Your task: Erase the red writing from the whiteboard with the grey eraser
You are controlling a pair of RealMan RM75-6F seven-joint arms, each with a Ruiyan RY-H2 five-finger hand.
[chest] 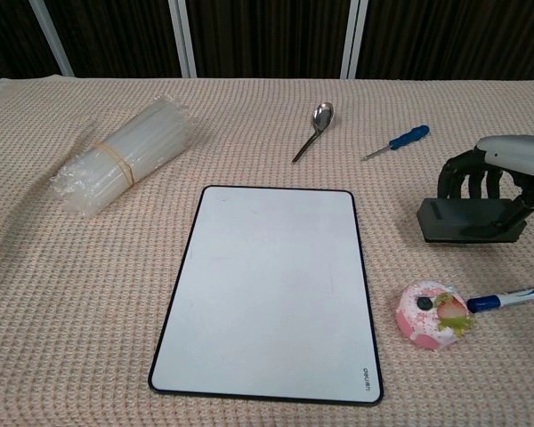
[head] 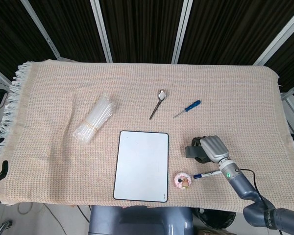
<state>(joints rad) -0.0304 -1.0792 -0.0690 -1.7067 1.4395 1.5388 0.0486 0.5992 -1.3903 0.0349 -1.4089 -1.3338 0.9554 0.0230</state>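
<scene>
Eraser [chest: 470,221], dark grey block, is held just above the cloth [head: 54,88] right of the whiteboard [head: 141,165], well apart from it. Right robot hand [head: 213,148] grips it: fingers [chest: 469,177] curl over the top and far side in the chest view, w/ the eraser's base just off the cloth.

Whiteboard lies flat, near centre of the worktop, long side running near-to-far. Surface reads clean white in both views; no red marks I can make out, only small print at its near-right corner.

Just near the eraser: a marker [chest: 511,297] w/ blue cap lying on the cloth, and left of that a small pink round thing [chest: 432,315] w/ a green bit, just right of the whiteboard's near-right corner; can't tell what it is.

Far side: spoon [head: 158,103] lying diagonal, blue-handled screwdriver [head: 188,108] to its right. Left of the whiteboard, a clear bundle of tubes [head: 93,119] w/ a rubber band round it.

Left robot hand is seen only at the left edge of the head view.
</scene>
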